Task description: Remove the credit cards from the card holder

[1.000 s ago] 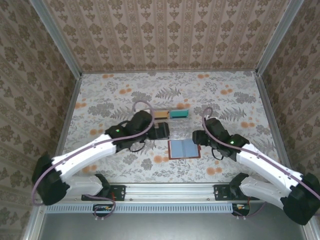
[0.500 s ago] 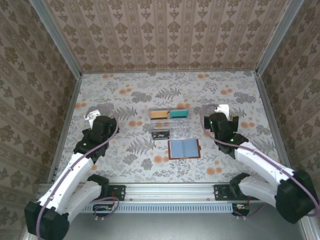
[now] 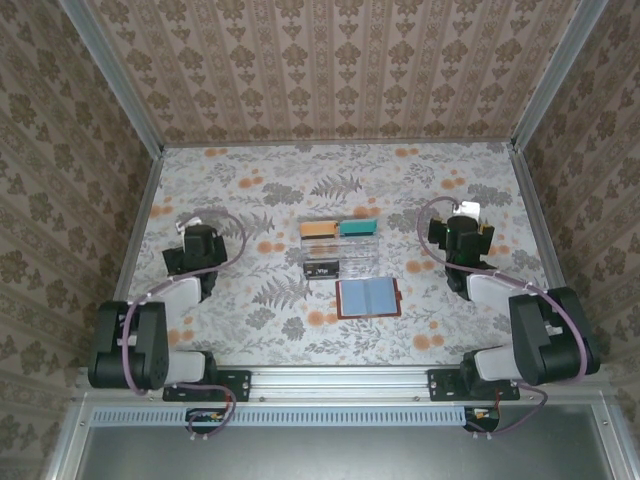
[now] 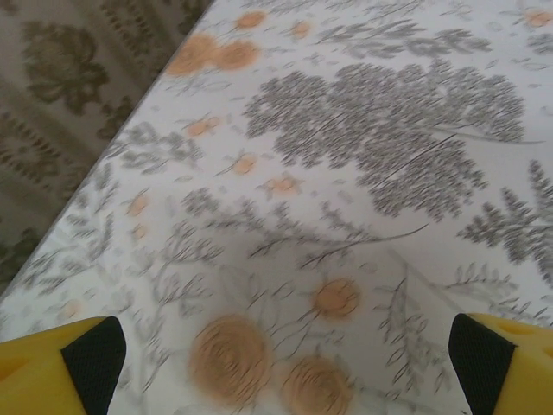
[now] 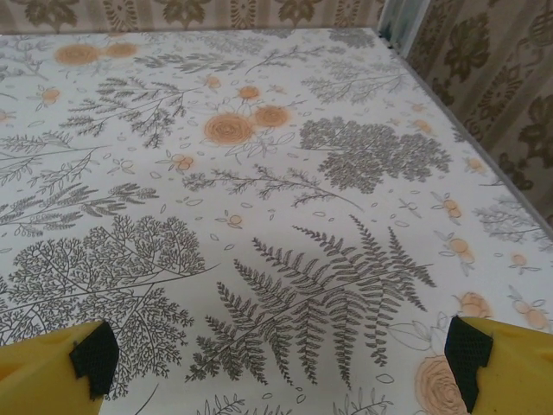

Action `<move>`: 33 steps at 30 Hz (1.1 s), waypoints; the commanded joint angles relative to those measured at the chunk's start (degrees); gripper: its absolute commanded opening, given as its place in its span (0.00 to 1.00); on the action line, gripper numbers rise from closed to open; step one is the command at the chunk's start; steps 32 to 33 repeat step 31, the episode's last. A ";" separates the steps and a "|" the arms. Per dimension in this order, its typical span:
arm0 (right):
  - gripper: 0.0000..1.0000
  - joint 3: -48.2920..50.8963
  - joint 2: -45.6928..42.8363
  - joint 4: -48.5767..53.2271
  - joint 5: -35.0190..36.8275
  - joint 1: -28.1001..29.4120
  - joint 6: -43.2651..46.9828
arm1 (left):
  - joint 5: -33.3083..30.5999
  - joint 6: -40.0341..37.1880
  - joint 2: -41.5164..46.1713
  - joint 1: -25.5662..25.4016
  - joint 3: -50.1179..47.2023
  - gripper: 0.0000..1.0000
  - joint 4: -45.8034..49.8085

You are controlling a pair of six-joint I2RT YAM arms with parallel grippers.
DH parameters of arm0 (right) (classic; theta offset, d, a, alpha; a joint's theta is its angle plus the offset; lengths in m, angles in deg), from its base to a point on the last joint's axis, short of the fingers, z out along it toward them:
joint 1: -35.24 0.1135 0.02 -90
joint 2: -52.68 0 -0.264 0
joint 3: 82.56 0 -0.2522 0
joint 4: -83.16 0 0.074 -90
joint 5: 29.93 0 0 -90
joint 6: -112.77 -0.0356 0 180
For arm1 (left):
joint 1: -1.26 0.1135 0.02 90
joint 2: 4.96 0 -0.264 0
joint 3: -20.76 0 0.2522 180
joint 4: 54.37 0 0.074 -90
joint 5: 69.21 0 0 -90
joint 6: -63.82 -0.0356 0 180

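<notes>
showing the credit cards [image 3: 358,227], likely thin, stiff and slippery, best pinched by an edge, in a clear tray [image 3: 352,262] just beyond the open card holder [image 3: 368,297] mid-table, left gripper [image 4: 285,363] and right gripper [image 5: 281,354] gaping wide, empty.

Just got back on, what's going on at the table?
Nothing is being handled. The left gripper and right gripper hover over bare table at the sides, jaws open and empty. The card holder lies open in the middle, no card showing in it. The orange card, teal card and black card sit in the clear tray behind it.
</notes>
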 commanded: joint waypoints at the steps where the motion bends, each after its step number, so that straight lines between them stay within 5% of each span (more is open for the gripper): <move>1: 1.00 1.76 0.60 -11.02 -7.51 -1.47 1.67 | 8.39 -8.20 -2.43 0.54 0.67 1.00 -14.91; 7: 1.00 4.10 9.61 -22.84 -13.43 -3.06 2.63 | 15.35 -9.25 -10.26 3.61 -3.87 1.00 -31.78; 11: 1.00 3.61 8.70 -19.97 -16.24 -4.42 1.83 | 19.26 -10.53 -10.51 3.74 -3.48 1.00 -31.36; 29: 1.00 3.72 8.73 -20.29 -16.22 -4.33 1.96 | 19.22 -10.96 -10.58 3.32 -3.32 1.00 -30.94; 33: 1.00 2.93 8.78 -18.94 -23.03 -4.73 3.93 | 19.21 -10.97 -10.54 3.37 -3.34 1.00 -30.93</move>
